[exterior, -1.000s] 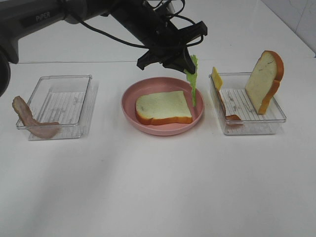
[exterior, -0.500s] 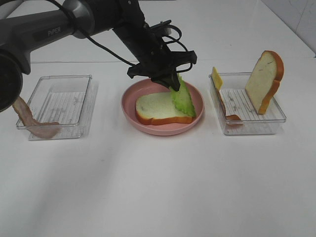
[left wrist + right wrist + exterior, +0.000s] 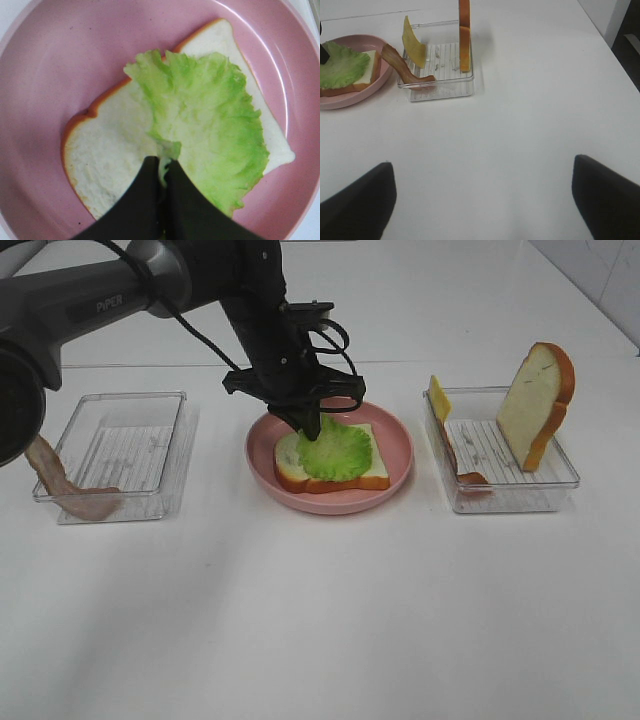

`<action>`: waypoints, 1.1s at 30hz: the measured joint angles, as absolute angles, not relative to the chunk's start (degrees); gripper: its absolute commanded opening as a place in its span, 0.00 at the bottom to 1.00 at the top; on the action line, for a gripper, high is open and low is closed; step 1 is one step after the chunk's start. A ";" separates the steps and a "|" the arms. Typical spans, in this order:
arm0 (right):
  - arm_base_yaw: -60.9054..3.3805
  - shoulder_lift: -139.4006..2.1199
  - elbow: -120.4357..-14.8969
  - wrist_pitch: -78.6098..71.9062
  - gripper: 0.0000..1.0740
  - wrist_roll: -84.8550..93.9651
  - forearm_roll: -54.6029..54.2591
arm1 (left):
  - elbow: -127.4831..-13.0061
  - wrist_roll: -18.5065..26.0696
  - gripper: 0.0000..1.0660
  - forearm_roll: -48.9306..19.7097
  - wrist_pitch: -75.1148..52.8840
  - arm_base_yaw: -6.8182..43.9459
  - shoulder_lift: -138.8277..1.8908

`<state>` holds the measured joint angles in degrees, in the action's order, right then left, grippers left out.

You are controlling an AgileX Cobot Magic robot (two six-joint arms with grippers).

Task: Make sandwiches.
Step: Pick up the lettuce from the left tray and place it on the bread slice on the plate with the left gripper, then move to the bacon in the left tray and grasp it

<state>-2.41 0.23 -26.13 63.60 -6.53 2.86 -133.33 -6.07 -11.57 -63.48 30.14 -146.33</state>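
The left arm [image 3: 150, 285] hides the far rim of the pink plate [image 3: 330, 506]. The right gripper [image 3: 482, 192] shows only as two dark finger ends, cut off, spread wide with nothing between them. Right of the plate, a clear tray [image 3: 510, 508] holds an upright bread slice [image 3: 535, 405], a cheese square [image 3: 439, 398] and a bacon strip [image 3: 460, 465]. Left of the plate, a second tray [image 3: 120, 455] has another bacon piece [image 3: 55, 480] draped over its outer edge. On the plate lies the unfinished sandwich [image 3: 325, 465], a flat slice topped with lettuce [image 3: 335, 452]. The left gripper [image 3: 162, 172] is clenched on the lettuce's edge.

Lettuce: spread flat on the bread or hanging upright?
Spread flat. The lettuce lies open across the bread slice on the pink plate, with the left end effector shut on its edge.
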 measured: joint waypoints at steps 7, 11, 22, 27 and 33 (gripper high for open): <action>-2.41 0.23 -26.13 63.60 0.83 -6.53 2.86 | -133.79 -7.33 0.22 -11.46 -63.88 30.14 -146.33; -2.41 0.23 -26.13 63.60 0.83 -6.53 2.86 | -136.08 -7.62 0.78 -10.89 -65.09 30.14 -146.33; -2.41 0.23 -26.13 63.60 0.83 -6.53 2.86 | -149.94 -7.73 0.94 -8.77 -69.33 30.14 -145.65; -2.41 0.23 -26.13 63.60 0.83 -6.53 2.86 | -148.74 -5.33 0.94 -8.77 -69.33 29.68 -141.81; -2.41 0.23 -26.13 63.60 0.83 -6.53 2.86 | -133.84 -4.58 0.94 -6.93 -69.27 26.18 -131.44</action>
<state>-2.41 0.23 -26.13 63.60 -6.53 2.86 -133.84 -4.58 -6.93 -69.27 26.18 -131.44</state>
